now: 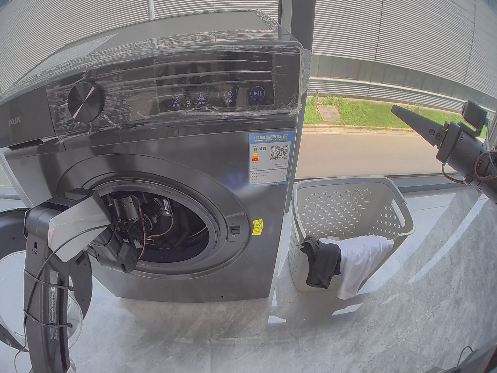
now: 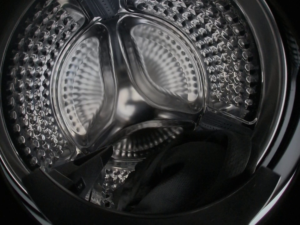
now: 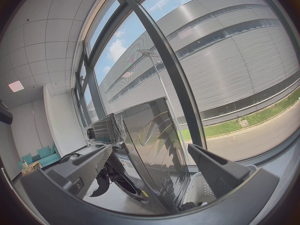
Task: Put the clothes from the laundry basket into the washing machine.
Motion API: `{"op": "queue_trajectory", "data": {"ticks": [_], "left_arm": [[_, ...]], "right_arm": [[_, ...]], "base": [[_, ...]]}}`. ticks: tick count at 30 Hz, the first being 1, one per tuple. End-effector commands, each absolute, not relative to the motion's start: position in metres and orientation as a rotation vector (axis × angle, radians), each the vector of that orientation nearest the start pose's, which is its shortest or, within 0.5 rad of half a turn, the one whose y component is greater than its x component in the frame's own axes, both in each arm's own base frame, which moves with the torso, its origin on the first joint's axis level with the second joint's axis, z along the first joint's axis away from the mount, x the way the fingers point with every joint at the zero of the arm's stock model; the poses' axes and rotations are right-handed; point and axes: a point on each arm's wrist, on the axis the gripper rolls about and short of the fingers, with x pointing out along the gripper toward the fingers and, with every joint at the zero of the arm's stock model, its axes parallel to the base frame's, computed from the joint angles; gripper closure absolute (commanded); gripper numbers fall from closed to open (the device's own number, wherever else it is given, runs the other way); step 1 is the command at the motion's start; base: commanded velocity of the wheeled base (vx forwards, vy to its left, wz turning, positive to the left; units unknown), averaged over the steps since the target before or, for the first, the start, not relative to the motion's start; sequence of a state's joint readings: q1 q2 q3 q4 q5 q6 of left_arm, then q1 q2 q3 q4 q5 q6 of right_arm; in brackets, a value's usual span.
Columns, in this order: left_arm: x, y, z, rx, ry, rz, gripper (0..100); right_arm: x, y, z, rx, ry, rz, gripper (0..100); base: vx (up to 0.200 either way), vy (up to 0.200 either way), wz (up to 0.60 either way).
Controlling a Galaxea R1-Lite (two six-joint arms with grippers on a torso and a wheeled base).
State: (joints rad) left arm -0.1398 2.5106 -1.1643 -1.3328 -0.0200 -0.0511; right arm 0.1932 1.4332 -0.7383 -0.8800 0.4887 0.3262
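The grey washing machine [image 1: 207, 156] stands with its round door [image 1: 8, 286] swung open to the left. My left arm [image 1: 127, 218] reaches through the opening. Inside the steel drum [image 2: 162, 63], my left gripper [image 2: 147, 172] is open, and a dark garment [image 2: 187, 172] lies on the drum floor over one finger. The white laundry basket [image 1: 352, 203] stands right of the machine, with a black garment [image 1: 322, 262] and a white garment [image 1: 362, 262] draped over its front rim. My right gripper [image 1: 419, 123] hangs open and empty, high above the basket's right side [image 3: 149, 149].
The machine and basket stand on a pale marble floor [image 1: 388, 312] before a large window [image 1: 393, 53]. A dark window post [image 1: 300, 6] rises behind the machine. Open floor lies in front of the basket.
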Motion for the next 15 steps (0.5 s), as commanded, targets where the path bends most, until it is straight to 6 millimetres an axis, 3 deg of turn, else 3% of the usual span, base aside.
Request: {"op": "queue_trajectory", "data": {"ticks": [1, 4, 8, 9, 15], "left_arm": [[0.444, -0.058, -0.001, -0.044, 0.088, -0.133, 0], [0.451, -0.053, 0.000, -0.064, 0.080, -0.069, 0], [0.408, -0.054, -0.034, 0.072, 0.259, -0.179, 0], [0.409, -0.056, -0.033, 0.077, 0.248, -0.201, 0], [0.462, -0.049, -0.009, 0.074, 0.077, -0.121, 0]], "right_arm": [[0.235, 0.057, 0.261, 0.284, -0.070, 0.704, 0], [0.235, 0.057, 0.261, 0.286, -0.071, 0.704, 0], [0.235, 0.058, 0.261, 0.285, -0.070, 0.708, 0], [0.235, 0.058, 0.261, 0.285, -0.070, 0.708, 0], [0.233, 0.057, 0.260, 0.286, -0.069, 0.707, 0]], "base": [[0.000, 0.000, 0.00], [0.000, 0.000, 0.00], [0.000, 0.000, 0.00], [0.000, 0.000, 0.00], [0.000, 0.000, 0.00]]}}
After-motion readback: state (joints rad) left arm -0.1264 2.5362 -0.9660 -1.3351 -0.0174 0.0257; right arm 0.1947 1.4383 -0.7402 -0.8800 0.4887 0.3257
